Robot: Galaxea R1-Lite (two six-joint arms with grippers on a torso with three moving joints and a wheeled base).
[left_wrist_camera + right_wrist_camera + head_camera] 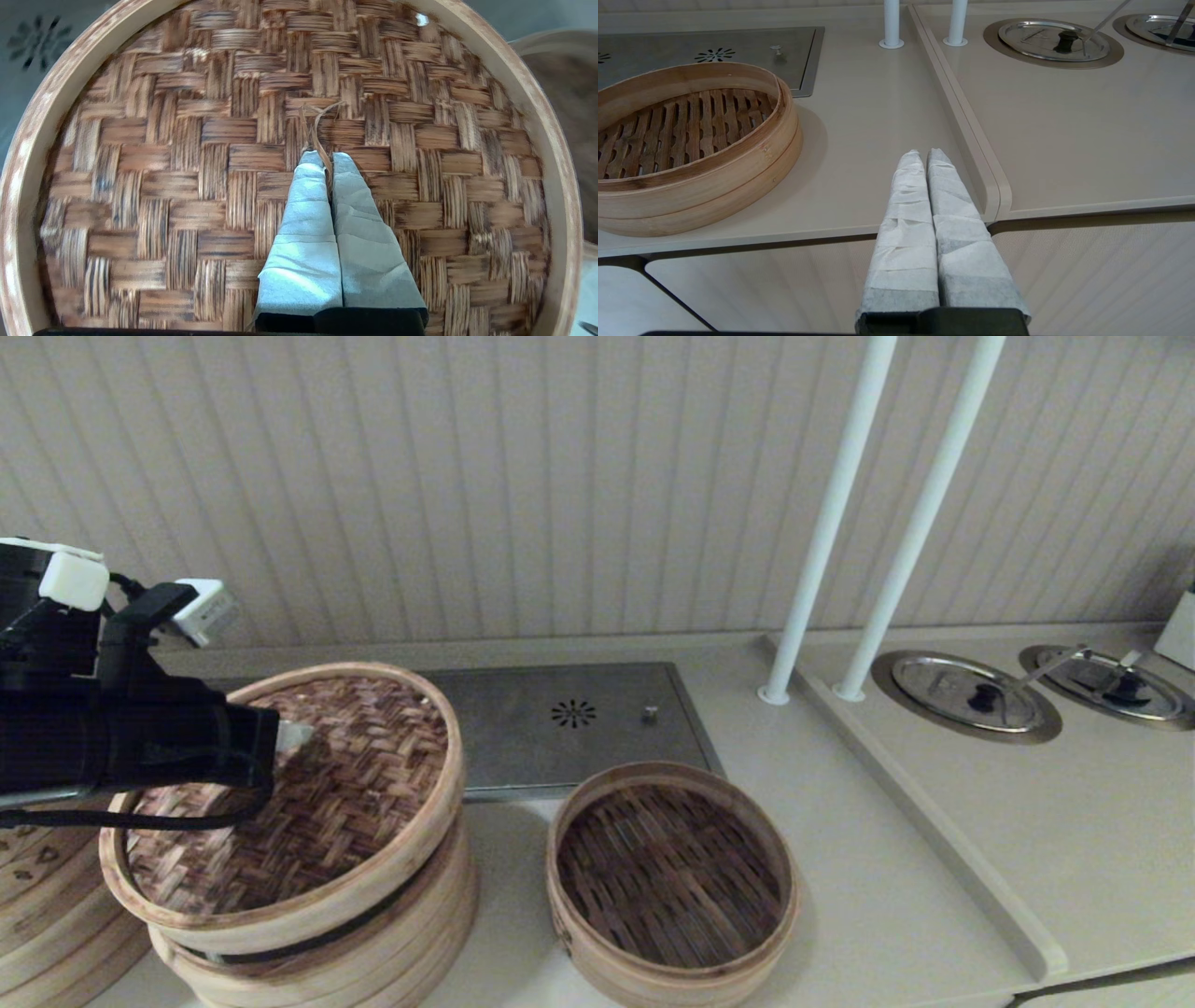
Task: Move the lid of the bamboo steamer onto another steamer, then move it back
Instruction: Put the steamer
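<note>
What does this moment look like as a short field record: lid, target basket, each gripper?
lid: bamboo steamer lid tilted, lifted on one side above the taller steamer
left gripper: shut on the lid's centre loop
target: low basket uncovered, beside the taller steamer
right gripper: shut, holding nothing, above the counter edge

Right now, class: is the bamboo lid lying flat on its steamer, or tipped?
Tipped. The bamboo steamer lid slants, a dark gap showing under its near edge above the tall steamer. The left gripper pinches its centre loop.
</note>
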